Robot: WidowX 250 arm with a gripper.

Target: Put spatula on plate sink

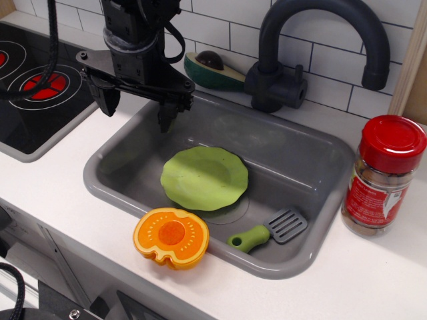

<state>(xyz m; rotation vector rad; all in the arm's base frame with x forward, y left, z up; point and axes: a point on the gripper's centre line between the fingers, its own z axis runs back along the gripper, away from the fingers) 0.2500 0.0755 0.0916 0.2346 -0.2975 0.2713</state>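
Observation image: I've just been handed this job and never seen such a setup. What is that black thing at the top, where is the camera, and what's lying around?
There is one picture, taken from above and in front of a toy kitchen counter. The black machine at top left is a robot arm; its tool, two dark fingers spread apart, hangs over the back left corner of the grey sink and holds nothing. In the sink lies a light green plate, and to its right a small spatula with a green handle, off the plate. An orange pumpkin slice sits on the sink's front rim. Behind are a tap and a toy avocado, a stove at left, a red-lidded jar at right.
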